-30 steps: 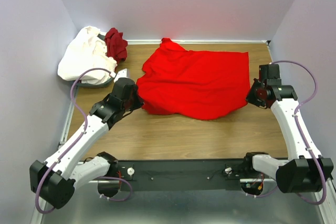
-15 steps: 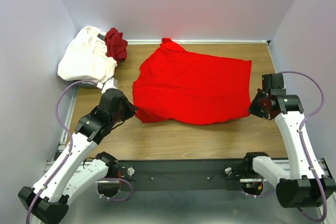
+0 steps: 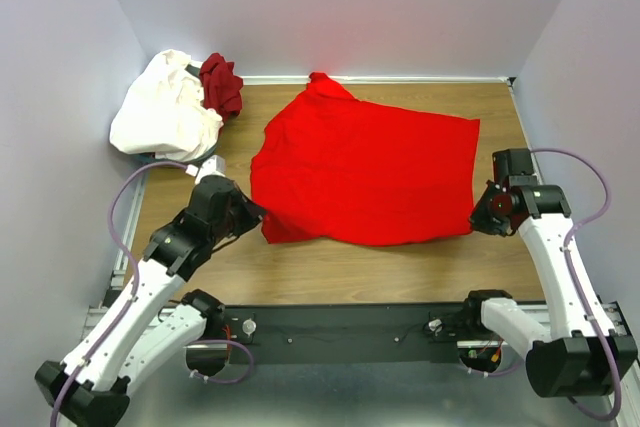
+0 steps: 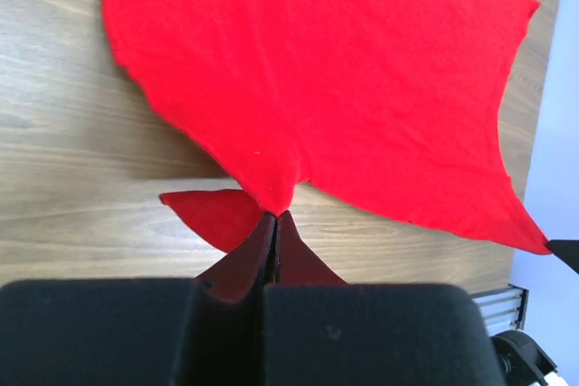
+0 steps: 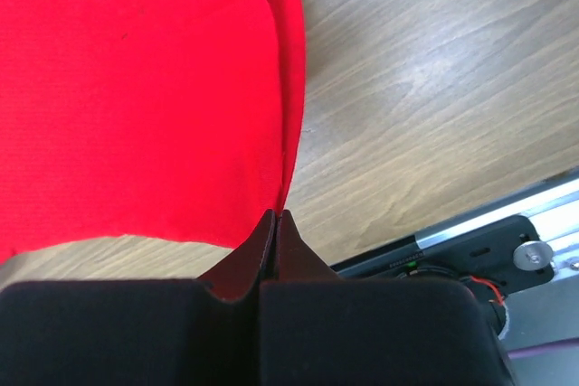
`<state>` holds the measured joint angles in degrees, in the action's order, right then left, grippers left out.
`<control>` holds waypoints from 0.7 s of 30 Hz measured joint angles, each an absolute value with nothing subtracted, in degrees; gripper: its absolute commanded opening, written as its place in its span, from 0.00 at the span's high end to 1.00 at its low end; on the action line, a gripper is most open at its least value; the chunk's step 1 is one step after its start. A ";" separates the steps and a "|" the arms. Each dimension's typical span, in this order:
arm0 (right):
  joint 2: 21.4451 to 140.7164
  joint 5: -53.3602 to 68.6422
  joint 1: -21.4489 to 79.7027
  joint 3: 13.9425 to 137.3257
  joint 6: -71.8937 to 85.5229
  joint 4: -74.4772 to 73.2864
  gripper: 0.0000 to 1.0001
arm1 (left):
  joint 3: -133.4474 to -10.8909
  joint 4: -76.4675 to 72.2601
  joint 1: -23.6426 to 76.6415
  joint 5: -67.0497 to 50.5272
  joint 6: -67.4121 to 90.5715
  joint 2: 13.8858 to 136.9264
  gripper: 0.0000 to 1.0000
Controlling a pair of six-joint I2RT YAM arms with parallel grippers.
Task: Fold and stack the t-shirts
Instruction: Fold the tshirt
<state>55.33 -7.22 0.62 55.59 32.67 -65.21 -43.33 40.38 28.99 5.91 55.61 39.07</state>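
Grip: my left gripper [image 4: 274, 216] clamps the near-left edge of the plain bright red cloth t-shirt [image 3: 365, 172] | my right gripper [image 5: 274, 214] clamps its near-right corner | shirt spread on wooden desk [image 3: 340, 267].

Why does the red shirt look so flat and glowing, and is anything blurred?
Top view: the red shirt is so saturated that its folds nearly vanish; light is even, shadows soft. Left wrist view: cloth sharp, but the left claw up close is a dark, featureless mass. Right wrist view: the same for the right claw.
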 measured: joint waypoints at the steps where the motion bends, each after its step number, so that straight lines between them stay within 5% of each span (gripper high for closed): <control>1: 55.92 -6.98 0.62 55.18 32.88 -64.73 0.99 | -43.27 39.31 28.99 5.67 55.44 40.42 1.00; 21: 76.64 -5.89 0.12 57.91 33.04 -49.84 0.99 | -54.24 19.33 22.65 3.09 46.46 67.29 1.00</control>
<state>76.64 -5.89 0.12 57.91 33.04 -49.84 -54.24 19.33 22.65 3.09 46.46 67.29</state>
